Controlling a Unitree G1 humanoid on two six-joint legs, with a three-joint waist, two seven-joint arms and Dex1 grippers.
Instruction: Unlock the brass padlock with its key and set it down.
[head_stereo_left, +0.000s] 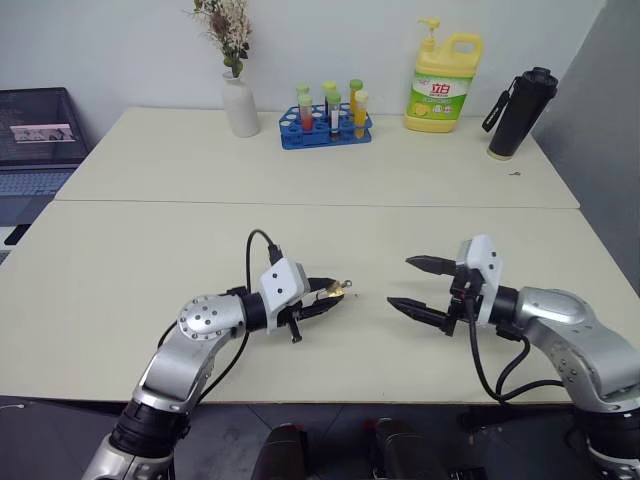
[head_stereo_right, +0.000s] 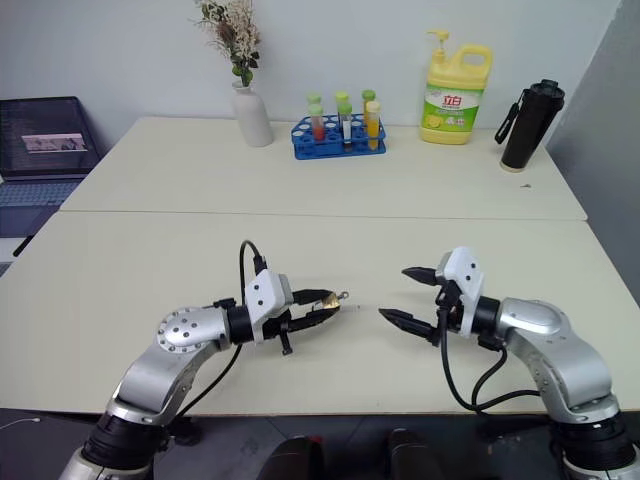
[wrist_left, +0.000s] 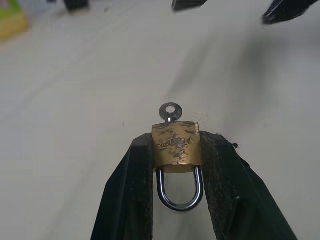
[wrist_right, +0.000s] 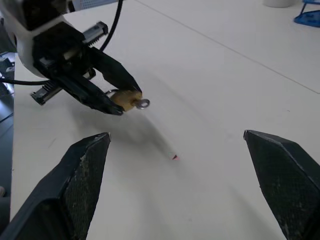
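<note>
The left end effector (head_stereo_left: 328, 298) was clamped on the brass padlock (wrist_left: 176, 144), its two black fingers (wrist_left: 131, 190) pressing the lock body from either side. The padlock was held above the table (head_stereo_left: 150, 260), not resting on it. The silver shackle (wrist_left: 180, 192) pointed back between the fingers toward the wrist, and the key (wrist_left: 170, 112) stuck out of the far end of the body, its round bow with a hole facing away from the end effector. Stamped lettering ran across the worn brass face, too scuffed to read.

The right end effector (head_stereo_left: 420, 285) hung over the table well apart from the padlock, its fingers spread wide and holding nothing, tips turned toward the left end effector.

A small red mark (wrist_right: 174, 157) sat on the table surface between the two end effectors.

At the far edge of the table stood a yellow detergent bottle (head_stereo_left: 443, 85) with a pump top and a green-and-white label bearing red characters that could not be made out. Beside it were a blue rack of tubes (head_stereo_left: 326, 115), a white vase of dried flowers (head_stereo_left: 239, 100) and a black flask (head_stereo_left: 520, 112). A laptop (head_stereo_left: 38, 130) sat off the table to the left.
</note>
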